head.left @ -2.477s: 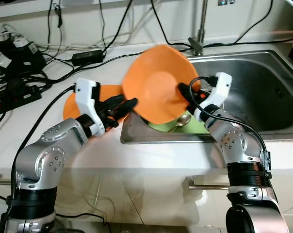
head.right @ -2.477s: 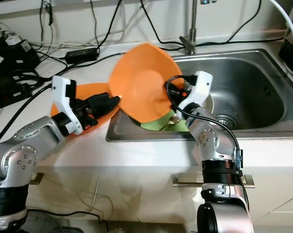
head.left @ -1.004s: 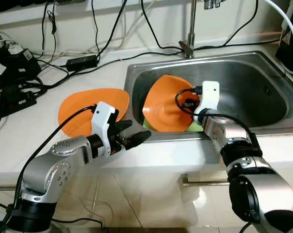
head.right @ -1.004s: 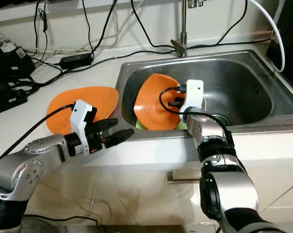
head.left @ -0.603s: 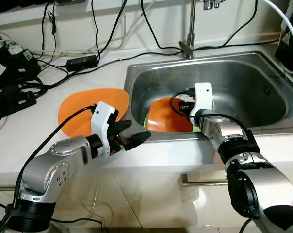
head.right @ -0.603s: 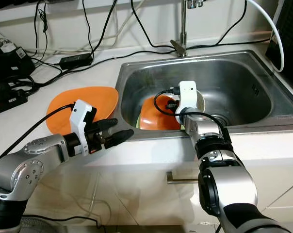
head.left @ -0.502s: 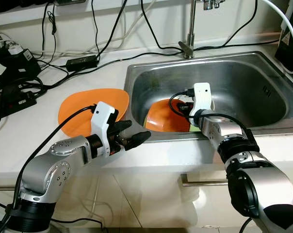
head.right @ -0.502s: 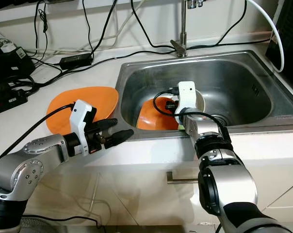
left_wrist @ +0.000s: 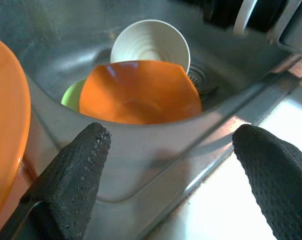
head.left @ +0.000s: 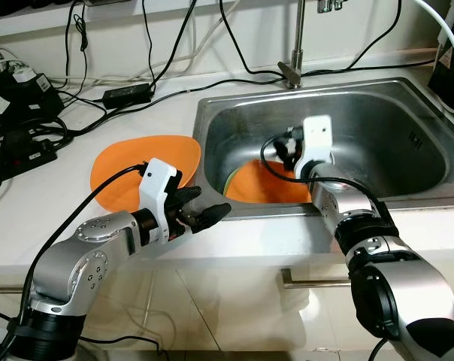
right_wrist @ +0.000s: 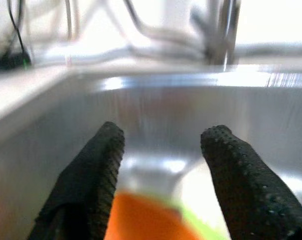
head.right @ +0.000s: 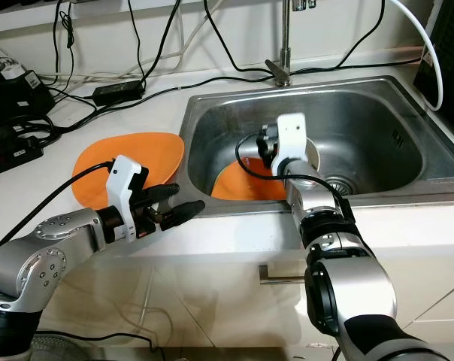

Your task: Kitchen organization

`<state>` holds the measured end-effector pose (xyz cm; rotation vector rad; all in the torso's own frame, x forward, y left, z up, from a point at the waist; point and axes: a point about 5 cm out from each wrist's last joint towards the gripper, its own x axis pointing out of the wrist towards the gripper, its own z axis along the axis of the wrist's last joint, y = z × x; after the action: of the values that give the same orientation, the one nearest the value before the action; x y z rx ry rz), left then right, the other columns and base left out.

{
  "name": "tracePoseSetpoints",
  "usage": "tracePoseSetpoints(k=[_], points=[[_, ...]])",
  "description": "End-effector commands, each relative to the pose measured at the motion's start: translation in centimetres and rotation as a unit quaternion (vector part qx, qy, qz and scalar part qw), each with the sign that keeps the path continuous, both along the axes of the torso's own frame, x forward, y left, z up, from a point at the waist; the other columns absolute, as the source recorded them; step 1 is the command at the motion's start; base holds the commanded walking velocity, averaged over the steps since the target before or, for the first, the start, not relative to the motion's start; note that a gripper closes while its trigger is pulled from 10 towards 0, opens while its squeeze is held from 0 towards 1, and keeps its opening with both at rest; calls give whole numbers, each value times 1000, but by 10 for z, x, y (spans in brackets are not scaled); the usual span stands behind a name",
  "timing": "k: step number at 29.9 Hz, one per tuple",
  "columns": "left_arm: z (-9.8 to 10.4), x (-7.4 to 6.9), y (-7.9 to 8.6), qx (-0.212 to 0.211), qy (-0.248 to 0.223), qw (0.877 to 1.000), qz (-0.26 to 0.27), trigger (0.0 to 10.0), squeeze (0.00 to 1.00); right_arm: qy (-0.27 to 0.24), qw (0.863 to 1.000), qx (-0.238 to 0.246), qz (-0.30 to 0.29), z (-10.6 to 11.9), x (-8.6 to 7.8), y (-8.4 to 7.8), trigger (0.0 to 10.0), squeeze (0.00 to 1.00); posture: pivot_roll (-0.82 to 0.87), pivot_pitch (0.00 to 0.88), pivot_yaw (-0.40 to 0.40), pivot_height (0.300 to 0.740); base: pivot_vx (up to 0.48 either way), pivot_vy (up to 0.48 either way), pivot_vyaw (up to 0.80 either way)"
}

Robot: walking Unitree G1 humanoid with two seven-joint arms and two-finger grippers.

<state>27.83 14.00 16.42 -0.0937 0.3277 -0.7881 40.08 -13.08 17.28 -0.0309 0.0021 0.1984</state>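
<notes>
Orange bowl (head.left: 266, 183) lying in the sink (head.left: 377, 113) over a green dish, just below the empty, parted jaws of the right gripper (right_wrist: 161, 165), apparently just set down; left gripper (head.left: 212, 216) jaws apart, waiting above the table (head.left: 54, 188) edge beside an orange plate (head.left: 129, 162).

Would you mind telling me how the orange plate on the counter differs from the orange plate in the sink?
The counter plate lies flat on the white countertop, with nothing under it; the sink plate sits down in the steel basin, atop a green dish and beside a white bowl. The counter plate is close by the left gripper, the sink plate below the right gripper. Both are orange, but only the sink plate is wavy-edged.
</notes>
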Motion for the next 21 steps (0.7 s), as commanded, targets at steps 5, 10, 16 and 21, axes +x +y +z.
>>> tracePoseSetpoints(k=[5, 10, 16, 21], points=[[5, 6, 5, 11, -26, 999, 28, 10000, 1000, -51, 999, 7, 1, 7, -3, 1, 10000, 1000, 30, 27, 137, 740, 0, 0, 0], [24, 25, 26, 10, -113, 981, 156, 10000, 1000, -79, 992, 84, 50, 19, -9, 8, 10000, 0, 33, 24, 132, 740, 0, 0, 0], [23, 34, 64, 33, -138, 941, 307, 10000, 1000, -78, 978, 127, 146, 22, -25, 26, 10000, 0, 28, 24, 132, 740, 0, 0, 0], [8, 35, 84, 37, -108, 914, 390, 10000, 1000, -52, 951, 111, 283, 22, -52, 41, 10000, 0, 20, 22, 139, 740, 0, 0, 0]])
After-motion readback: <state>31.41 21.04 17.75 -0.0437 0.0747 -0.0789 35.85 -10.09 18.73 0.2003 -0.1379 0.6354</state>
